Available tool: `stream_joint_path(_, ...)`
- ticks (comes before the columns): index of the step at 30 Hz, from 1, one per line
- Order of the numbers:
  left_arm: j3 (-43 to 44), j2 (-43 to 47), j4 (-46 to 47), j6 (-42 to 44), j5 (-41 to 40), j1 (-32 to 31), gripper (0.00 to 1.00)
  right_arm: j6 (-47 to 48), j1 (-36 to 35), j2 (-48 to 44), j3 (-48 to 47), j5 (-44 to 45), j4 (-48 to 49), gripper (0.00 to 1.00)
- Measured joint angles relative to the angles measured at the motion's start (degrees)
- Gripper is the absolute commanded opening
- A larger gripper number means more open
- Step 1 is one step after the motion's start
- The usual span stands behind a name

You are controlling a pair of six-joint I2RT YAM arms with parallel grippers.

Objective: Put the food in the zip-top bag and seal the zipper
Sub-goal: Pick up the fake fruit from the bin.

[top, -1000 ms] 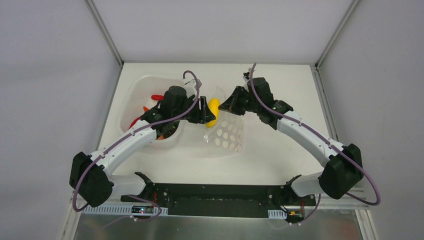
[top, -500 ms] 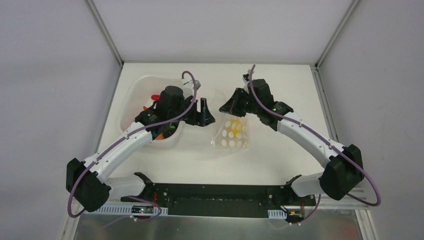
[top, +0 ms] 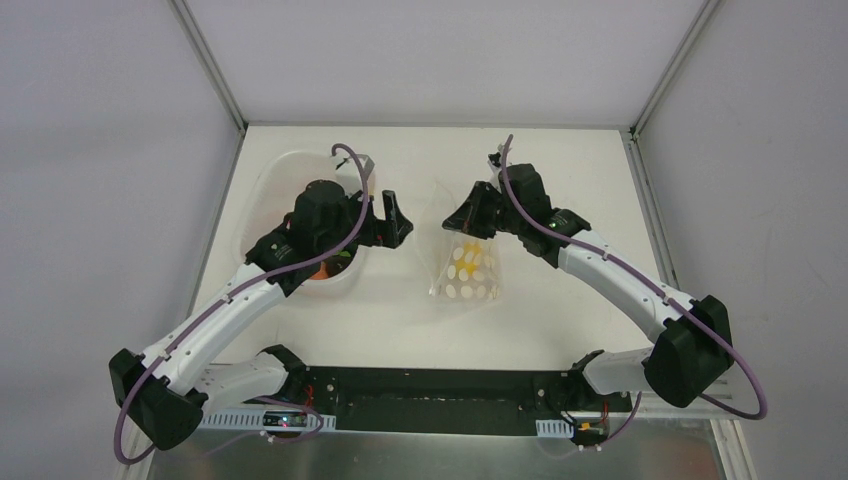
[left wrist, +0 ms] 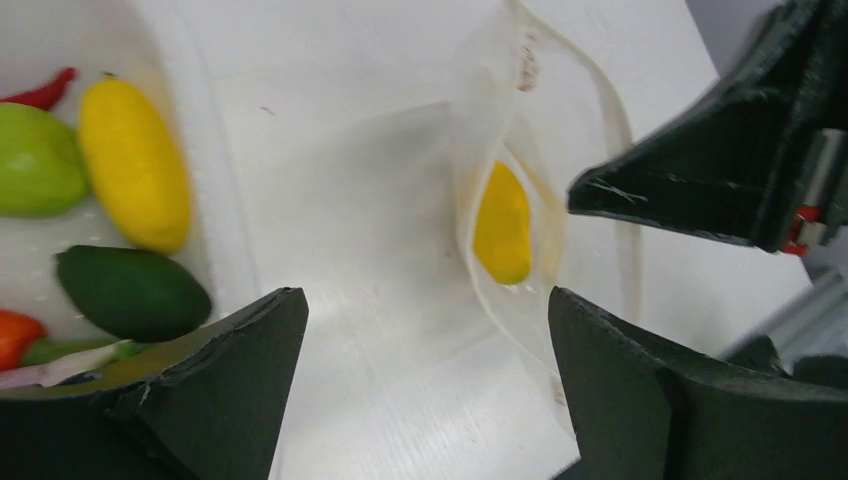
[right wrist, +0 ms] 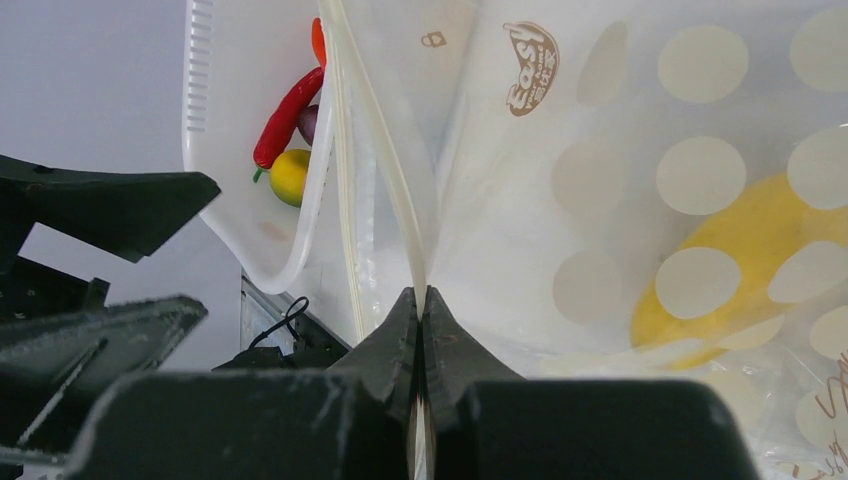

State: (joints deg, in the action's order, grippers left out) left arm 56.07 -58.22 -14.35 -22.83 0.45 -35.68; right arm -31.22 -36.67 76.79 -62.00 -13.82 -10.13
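Observation:
The zip-top bag (top: 470, 272), clear with white dots, hangs from my right gripper (top: 449, 222). That gripper (right wrist: 421, 295) is shut on one lip of the bag's mouth, beside the zipper (right wrist: 392, 170), which stands apart and unsealed. One yellow food piece (left wrist: 502, 225) lies inside the bag (right wrist: 600, 150). My left gripper (left wrist: 425, 300) is open and empty over the table, between the bag and the white tub (top: 262, 180). More food sits in the tub: a yellow piece (left wrist: 135, 165), a light green one (left wrist: 35, 160), a dark green one (left wrist: 130, 292) and a red chili (right wrist: 290, 110).
The tub's rim (left wrist: 215, 200) lies just left of my left gripper. The black body of the right gripper (left wrist: 720, 170) stands close on the far side of the bag's mouth. White walls and metal posts enclose the table at the back and sides.
My left gripper opened and let go of the yellow piece, which dropped into the bag. The left arm then drew back left toward the tub. The bag still hangs at about the same height.

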Motion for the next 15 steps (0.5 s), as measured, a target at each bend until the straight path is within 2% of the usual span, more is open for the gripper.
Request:
stream_joint_path(5,0.0,2.4,-3.7,0.2,-11.6,2.0,0.99,0.3,0.0,0.0,0.0,-0.2,-0.2,0.00)
stream_joint_path(8,0.0,2.2,-6.7,-1.4,-15.9,6.3,0.99,0.4,0.0,0.1,0.0,-0.5,-0.4,0.00)
stream_joint_path(15,-0.1,-1.6,-9.6,-8.2,-16.1,18.9,0.99,0.7,0.0,0.1,0.0,-0.5,-0.8,0.00)
